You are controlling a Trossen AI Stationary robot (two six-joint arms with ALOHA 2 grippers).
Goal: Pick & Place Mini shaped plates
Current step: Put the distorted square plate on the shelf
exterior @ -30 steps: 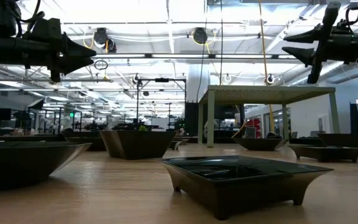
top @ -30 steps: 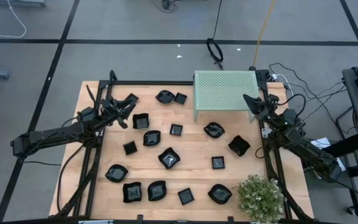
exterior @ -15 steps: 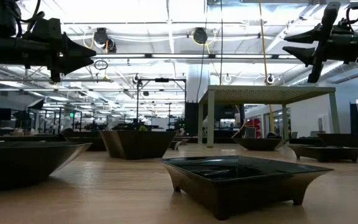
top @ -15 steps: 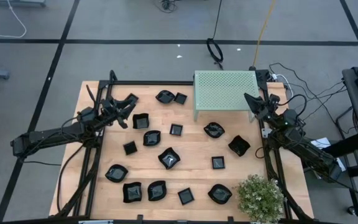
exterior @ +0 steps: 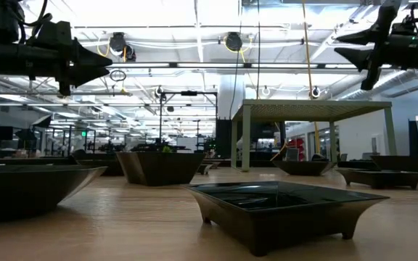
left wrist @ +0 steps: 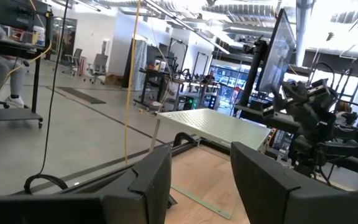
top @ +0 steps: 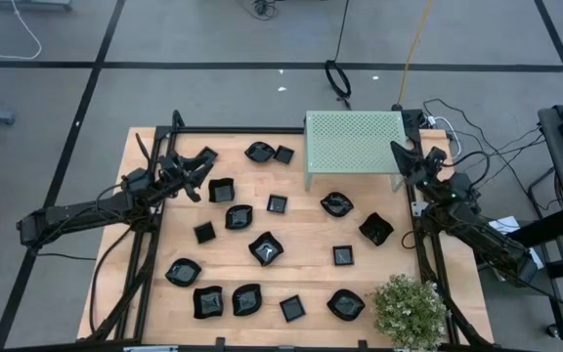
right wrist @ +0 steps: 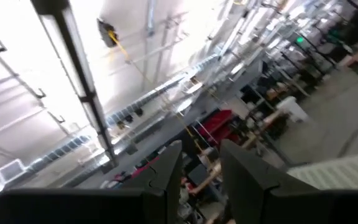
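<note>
A: Where are the mini shaped plates [top: 266, 247]?

B: Scattered across the wooden desk [top: 306, 240], glossy black, some square and some wavy-edged. From above, two sit close together near the far edge, just left of the pale green perforated box [top: 354, 143]; the rest spread over the middle and along the near edge. None is stacked and none is off the desk. In the low view one square plate [exterior: 285, 206] stands closest to the camera, flat on the wood.

A: And the left claw [top: 201, 174]?

B: It hangs in the air over the desk's far left part, beside a square plate [top: 221, 190]. Its fingers [left wrist: 151, 180] stand apart with nothing between them.

A: The right claw [top: 401, 154]?

B: It is raised at the right edge of the green box, pointing upward toward the ceiling in its own wrist view. Its fingers [right wrist: 166, 171] show a gap, and it carries nothing.

A: Anything else on the desk?

B: A small green plant [top: 408, 309] at the near right corner
</note>
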